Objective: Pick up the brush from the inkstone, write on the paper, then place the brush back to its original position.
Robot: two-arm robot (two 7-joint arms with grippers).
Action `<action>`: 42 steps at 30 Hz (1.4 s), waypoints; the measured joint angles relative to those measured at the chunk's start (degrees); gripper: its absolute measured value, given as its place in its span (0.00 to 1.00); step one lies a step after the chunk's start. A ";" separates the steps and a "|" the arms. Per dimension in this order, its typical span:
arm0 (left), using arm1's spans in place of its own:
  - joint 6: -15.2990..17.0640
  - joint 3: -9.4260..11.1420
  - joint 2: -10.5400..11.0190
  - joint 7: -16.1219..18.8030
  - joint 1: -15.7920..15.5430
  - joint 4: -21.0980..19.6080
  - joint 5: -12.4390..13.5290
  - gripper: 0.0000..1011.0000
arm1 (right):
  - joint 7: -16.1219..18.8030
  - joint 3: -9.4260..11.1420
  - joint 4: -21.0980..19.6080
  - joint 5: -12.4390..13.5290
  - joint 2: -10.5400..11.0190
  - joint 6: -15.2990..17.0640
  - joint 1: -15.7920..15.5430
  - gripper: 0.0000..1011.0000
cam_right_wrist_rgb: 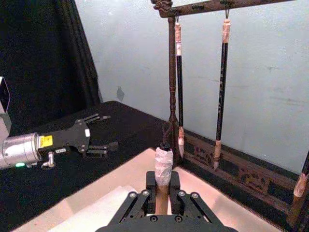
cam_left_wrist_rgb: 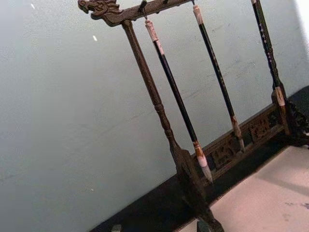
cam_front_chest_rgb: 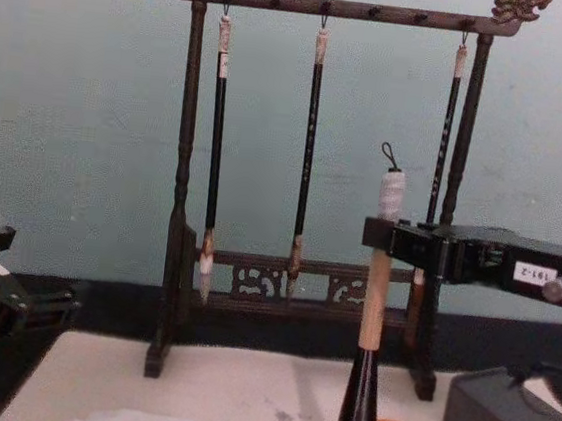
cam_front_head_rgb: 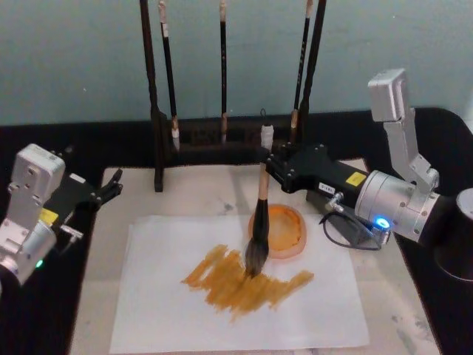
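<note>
- While the right gripper [cam_front_head_rgb: 270, 164] is reaching in from the right above the mat, its fingers are clamping the brush [cam_front_head_rgb: 260, 214] high on the tan handle, just below the white end cap.
- Gripped this way, the brush is standing nearly upright, and its bushy bristles are pressing down onto the paper [cam_front_head_rgb: 162, 296].
- Beneath the bristle tip, a patch of ochre strokes [cam_front_head_rgb: 244, 285] is spreading across the middle of the sheet.
- Just to the right of the bristles, the inkstone [cam_front_head_rgb: 295, 244] is sitting at the paper's far edge, overlapping it.
- Off to the left, the left gripper [cam_front_head_rgb: 107, 188] is hanging idle over the black surface [cam_front_head_rgb: 111, 151], its fingers spread apart and gripping nothing.
- Behind the beige mat [cam_front_head_rgb: 199, 196], three thin brushes [cam_front_chest_rgb: 309, 143] are hanging from a carved wooden stand [cam_front_chest_rgb: 333, 7].
</note>
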 joint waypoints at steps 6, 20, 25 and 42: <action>0.00 0.00 0.00 0.00 0.00 0.00 0.00 1.00 | 0.84 1.27 -0.99 1.38 -0.63 1.73 -0.49 0.17; 0.00 0.00 0.00 0.00 0.00 0.00 0.00 1.00 | 1.99 1.07 -5.25 5.64 -0.67 4.91 -1.21 0.17; 0.00 0.00 0.00 0.00 0.00 0.00 0.00 1.00 | 2.22 -0.02 -5.78 6.06 -0.60 5.16 -1.22 0.17; 0.00 0.00 0.00 0.00 0.00 0.00 0.00 1.00 | 2.28 -1.76 -4.71 6.54 0.74 5.20 -1.44 0.17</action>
